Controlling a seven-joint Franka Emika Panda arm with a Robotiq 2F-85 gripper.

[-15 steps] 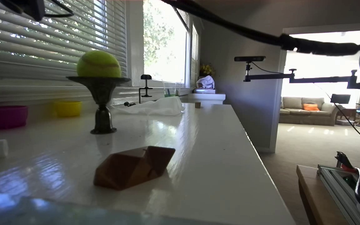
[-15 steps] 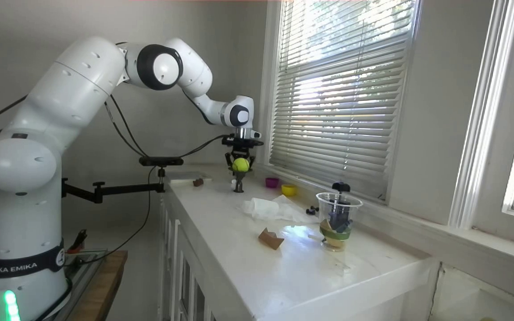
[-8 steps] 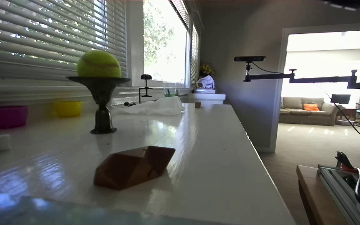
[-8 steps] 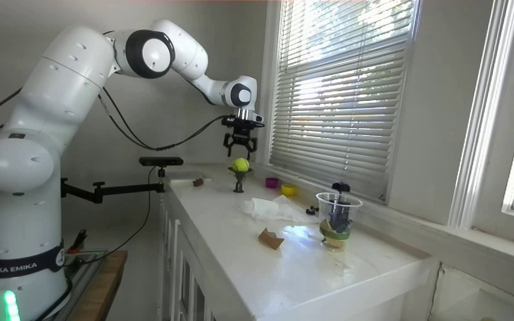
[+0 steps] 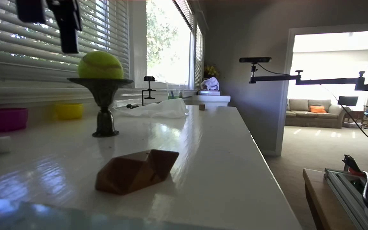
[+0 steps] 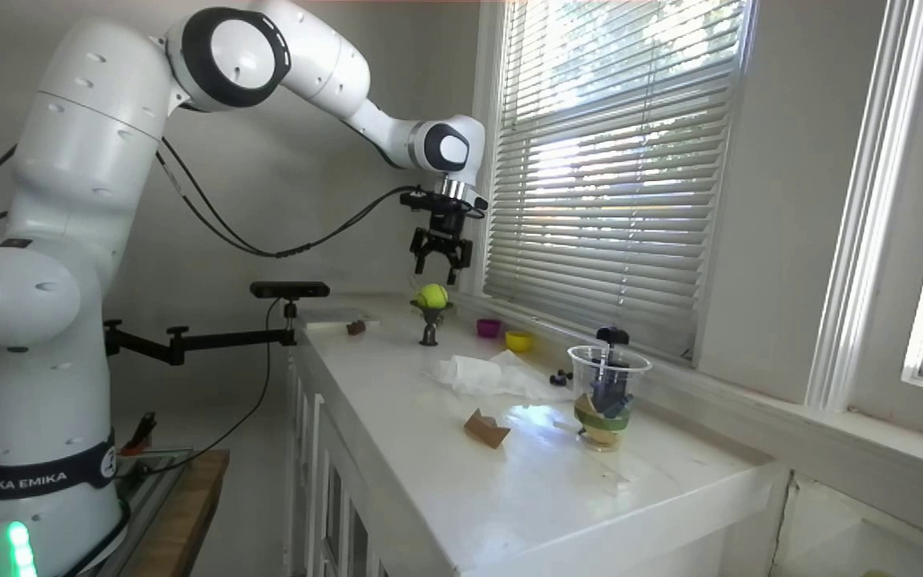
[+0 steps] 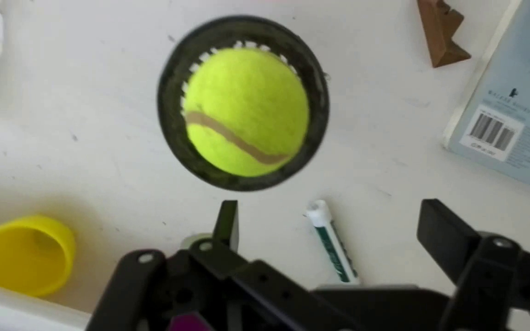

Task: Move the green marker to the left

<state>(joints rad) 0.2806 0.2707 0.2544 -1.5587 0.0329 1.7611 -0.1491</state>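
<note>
While a long white counter (image 6: 542, 497) is flanked by a window's blinds (image 6: 614, 176), its far end is overhung, in an exterior view, by a white robot arm (image 6: 101, 104). Above that end the arm's black gripper (image 6: 436, 275) is held, its fingers (image 7: 444, 234) spread wide apart with nothing gripped. In the wrist view, a pale blue book (image 7: 511, 105) is laid at the right, and to its left a dark stand (image 5: 102, 95) is topped by a tennis ball (image 7: 246, 110), apart from the fingers. A magenta bowl (image 6: 489, 329) and a yellow bowl (image 6: 519, 344) are set below the blinds, at the counter's right in an exterior view. Just left of the book, a brown faceted piece (image 7: 435, 41) is seen. The green marker (image 7: 334, 246) is laid flat on the counter; in the wrist view it is seen through the gap between the fingers, left of the book and near the stand, toward which its white end (image 7: 319, 212) is pointed.
</note>
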